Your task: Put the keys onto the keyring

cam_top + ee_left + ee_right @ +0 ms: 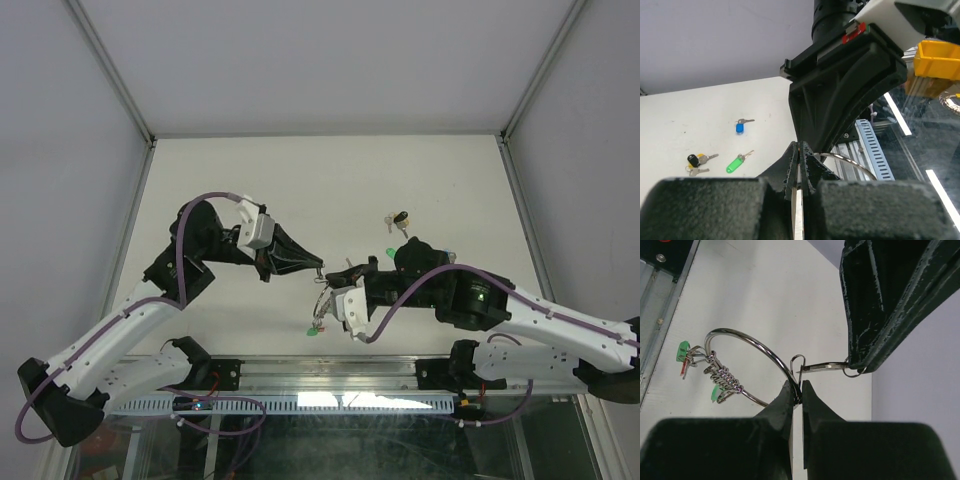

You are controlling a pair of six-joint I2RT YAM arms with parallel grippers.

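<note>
In the right wrist view my right gripper [797, 390] is shut on the wire of the silver keyring [740, 335]. Green-capped [684, 350] and red-capped [684, 368] keys hang from the ring's far side. The left arm's fingers [890, 305] pinch a silver key [825, 366], its tip touching the ring's small loop [797, 361]. That key's cap is hidden. In the left wrist view my left gripper [801, 150] is shut with a thin metal edge between the pads, and the ring wire [850, 161] curves just beyond. In the top view both grippers [318, 267] [333, 290] meet above mid-table.
Loose on the white table [700, 115]: a blue-capped key [740, 127], a green-capped key [735, 164] and a black-and-yellow key bunch [695, 161]. The top view shows the bunch [398, 218] and the green key [392, 251] behind the right arm. A metal rail [330, 372] runs along the near edge.
</note>
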